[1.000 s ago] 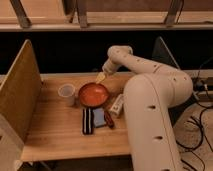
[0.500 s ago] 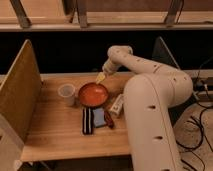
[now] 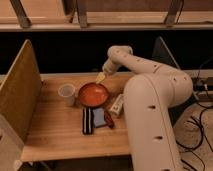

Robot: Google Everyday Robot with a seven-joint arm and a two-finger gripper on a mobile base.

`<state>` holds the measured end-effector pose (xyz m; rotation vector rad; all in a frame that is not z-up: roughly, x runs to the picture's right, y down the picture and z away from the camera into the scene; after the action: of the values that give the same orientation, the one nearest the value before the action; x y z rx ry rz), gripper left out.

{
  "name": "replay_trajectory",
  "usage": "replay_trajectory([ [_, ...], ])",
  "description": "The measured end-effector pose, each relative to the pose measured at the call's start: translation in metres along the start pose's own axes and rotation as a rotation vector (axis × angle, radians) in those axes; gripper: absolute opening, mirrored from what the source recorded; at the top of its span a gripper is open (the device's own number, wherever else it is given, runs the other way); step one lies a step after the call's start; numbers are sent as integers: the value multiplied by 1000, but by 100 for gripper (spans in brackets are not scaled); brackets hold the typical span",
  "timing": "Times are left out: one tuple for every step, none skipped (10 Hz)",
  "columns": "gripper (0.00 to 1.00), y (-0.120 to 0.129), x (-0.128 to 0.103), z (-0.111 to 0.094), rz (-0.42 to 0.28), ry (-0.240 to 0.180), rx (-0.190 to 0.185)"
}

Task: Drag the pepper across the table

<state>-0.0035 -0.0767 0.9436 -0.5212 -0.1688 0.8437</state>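
Note:
The pepper is small, dark red and elongated. It lies on the light wooden table just right of a blue sponge, in front of the bowl. My gripper hangs at the end of the white arm over the far side of the table, just behind the orange-red bowl. It is well away from the pepper, with the bowl between them.
A white cup stands left of the bowl. A dark flat object lies left of the sponge. A white packet lies right of the bowl. A wooden partition walls the left side. My arm's white body covers the table's right end.

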Motion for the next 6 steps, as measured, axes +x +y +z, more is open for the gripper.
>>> replay_trajectory([
  [80, 0, 0, 0, 0, 0, 0],
  [80, 0, 0, 0, 0, 0, 0],
  [80, 0, 0, 0, 0, 0, 0],
  [80, 0, 0, 0, 0, 0, 0],
  [80, 0, 0, 0, 0, 0, 0],
  [80, -1, 0, 0, -2, 2, 4],
])
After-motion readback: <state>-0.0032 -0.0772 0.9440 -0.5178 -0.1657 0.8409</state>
